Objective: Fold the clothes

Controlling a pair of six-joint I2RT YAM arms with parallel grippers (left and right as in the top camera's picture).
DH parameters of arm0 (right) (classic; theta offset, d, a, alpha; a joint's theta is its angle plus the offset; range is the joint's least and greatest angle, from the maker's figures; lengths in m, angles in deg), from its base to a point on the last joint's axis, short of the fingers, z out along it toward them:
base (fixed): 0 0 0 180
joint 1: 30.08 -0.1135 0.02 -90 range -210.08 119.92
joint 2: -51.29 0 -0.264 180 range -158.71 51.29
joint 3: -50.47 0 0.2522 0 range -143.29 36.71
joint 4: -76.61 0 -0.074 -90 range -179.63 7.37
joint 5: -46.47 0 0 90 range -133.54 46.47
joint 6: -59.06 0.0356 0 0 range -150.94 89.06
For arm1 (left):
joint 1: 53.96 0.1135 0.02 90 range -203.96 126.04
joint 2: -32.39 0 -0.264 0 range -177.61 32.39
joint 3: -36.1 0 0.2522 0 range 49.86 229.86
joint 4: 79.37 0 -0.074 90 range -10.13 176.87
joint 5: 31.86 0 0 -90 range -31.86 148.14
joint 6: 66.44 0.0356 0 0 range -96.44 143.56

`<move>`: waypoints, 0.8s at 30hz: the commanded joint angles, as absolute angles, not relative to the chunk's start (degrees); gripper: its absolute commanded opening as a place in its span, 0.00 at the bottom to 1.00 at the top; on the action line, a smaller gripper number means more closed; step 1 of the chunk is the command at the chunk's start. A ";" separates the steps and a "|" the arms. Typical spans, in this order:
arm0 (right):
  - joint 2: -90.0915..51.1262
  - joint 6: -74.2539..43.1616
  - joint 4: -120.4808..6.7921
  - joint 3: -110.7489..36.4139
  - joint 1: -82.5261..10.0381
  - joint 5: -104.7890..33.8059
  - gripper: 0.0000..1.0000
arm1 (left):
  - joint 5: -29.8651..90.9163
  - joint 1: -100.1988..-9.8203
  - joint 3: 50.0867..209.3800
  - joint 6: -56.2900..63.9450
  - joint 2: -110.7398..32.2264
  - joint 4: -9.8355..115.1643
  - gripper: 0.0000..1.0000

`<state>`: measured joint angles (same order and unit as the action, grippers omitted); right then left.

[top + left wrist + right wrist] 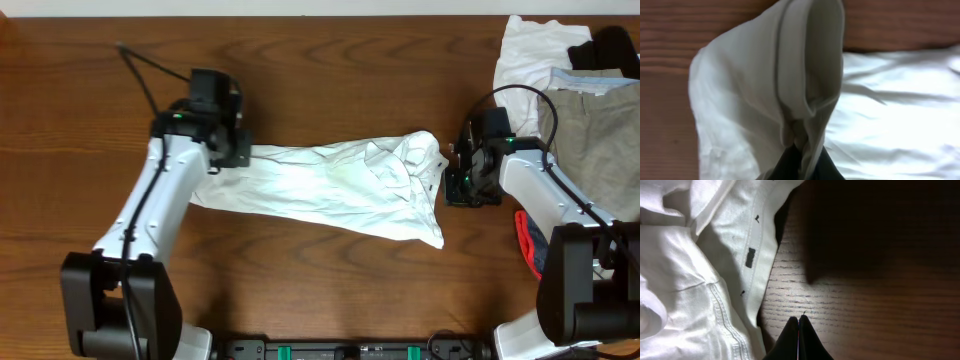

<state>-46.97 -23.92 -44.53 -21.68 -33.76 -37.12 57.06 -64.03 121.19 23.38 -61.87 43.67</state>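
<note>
The brown wooden desk (330, 90) carries everything. Across its middle lies the white garment (330, 185), wrinkled and stretched out long from left to right, roughly halfway between the far edge and the near edge where my bases stand. Its right end is bunched and folded over on itself.

In the far right corner sits a heap of other clothes: a white piece (525, 55) toward the far edge, a black piece (610, 45) right at the corner, and khaki trousers (590, 130) running along the right edge. Nearer me on that right edge, beside my right arm (545, 190), a red thing (524, 232) peeks out; I cannot tell what it is.

My left arm (160, 210) reaches to the garment's left end. My left jaws are closed tight on that end, and the left wrist view shows the cloth gathered into a raised fold running into them.

My right jaws are pressed together with nothing between them, over bare wood just beside the garment's right end and not touching it.

A small dark label (750, 257) shows on a stitched band of the garment near the right jaws.
</note>
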 commanded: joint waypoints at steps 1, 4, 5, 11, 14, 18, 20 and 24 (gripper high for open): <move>-45.90 -23.24 -44.64 -21.44 -34.22 -37.43 0.02 | 57.32 -67.96 122.08 22.83 -60.51 43.21 0.06; -45.90 -23.24 -44.66 -21.44 -34.22 -37.27 0.02 | 57.32 -70.84 122.08 20.84 -60.56 43.25 0.06; -45.90 -23.24 -44.66 -21.44 -34.22 -37.27 0.02 | 57.32 -71.70 122.08 19.38 -60.58 43.23 0.06; -45.90 -23.24 -44.66 -21.44 -34.22 -37.21 0.02 | 57.32 -76.07 122.08 18.50 -61.89 43.47 0.06; -45.90 -23.26 -44.62 -21.44 -34.22 -37.23 0.02 | 57.28 -77.80 122.08 18.50 -62.35 43.39 0.16; -45.90 -23.22 -44.64 -21.44 -34.22 -37.21 0.02 | 57.34 -79.43 122.08 18.57 -62.33 43.45 0.60; -45.90 -22.82 -44.66 -21.44 -34.22 -37.21 0.03 | 57.34 -79.43 122.11 18.57 -62.33 43.43 0.61; -45.90 -22.82 -44.64 -21.44 -34.22 -37.23 0.02 | 57.39 -78.80 122.11 18.59 -62.33 43.43 0.62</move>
<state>-46.97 -23.72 -44.53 -21.68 -33.76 -37.10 57.06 -79.39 121.19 18.88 -61.91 43.56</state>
